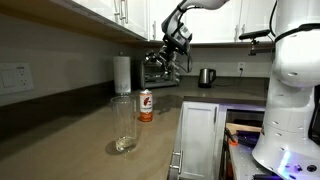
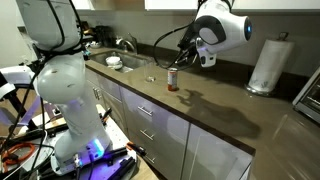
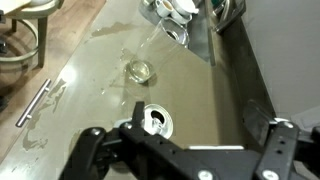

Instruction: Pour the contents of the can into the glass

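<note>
The can stands upright on the brown counter, red-orange and white with a silver top. It also shows as a small can near the counter's front edge. The glass, tall and clear, stands a little nearer the camera than the can. From above, the wrist view shows the can's opened top close to the left finger, and the glass beyond it. My gripper hangs above the can, apart from it. The gripper is open and holds nothing. The contents do not show.
A white paper towel roll stands against the wall behind the can. A steel kettle sits further along the counter. A sink with dishes lies beyond the glass. The counter edge and cabinet handle run alongside.
</note>
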`<state>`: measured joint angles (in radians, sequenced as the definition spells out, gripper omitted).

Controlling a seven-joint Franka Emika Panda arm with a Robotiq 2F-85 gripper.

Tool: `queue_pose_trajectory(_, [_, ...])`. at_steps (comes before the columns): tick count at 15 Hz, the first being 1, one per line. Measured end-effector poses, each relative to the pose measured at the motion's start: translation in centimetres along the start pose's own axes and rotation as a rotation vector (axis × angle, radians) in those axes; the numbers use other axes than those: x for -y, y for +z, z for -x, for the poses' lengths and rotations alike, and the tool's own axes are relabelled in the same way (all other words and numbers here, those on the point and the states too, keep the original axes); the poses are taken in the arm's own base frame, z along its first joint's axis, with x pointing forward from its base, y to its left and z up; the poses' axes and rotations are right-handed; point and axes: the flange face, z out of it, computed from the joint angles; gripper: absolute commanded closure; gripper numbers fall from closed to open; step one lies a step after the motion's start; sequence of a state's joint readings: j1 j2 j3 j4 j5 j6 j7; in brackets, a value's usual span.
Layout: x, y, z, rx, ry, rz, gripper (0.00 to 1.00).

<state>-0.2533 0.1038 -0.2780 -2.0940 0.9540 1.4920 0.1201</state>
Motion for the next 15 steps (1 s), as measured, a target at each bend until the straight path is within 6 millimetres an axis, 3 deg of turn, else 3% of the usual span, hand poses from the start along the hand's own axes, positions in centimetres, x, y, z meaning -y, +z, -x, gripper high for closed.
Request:
queue_pose_trajectory(4, [-1.1,0.7,-2.4,0.104,0.054,-0.031,0.0])
queue_pose_trajectory(11, [-1.2,3.1,-7.6,0.19,0.176,-0.013,0.0])
queue_pose_trajectory(15, [-1.2,4.7,-8.7,0.232,0.268,0.028,0.0])
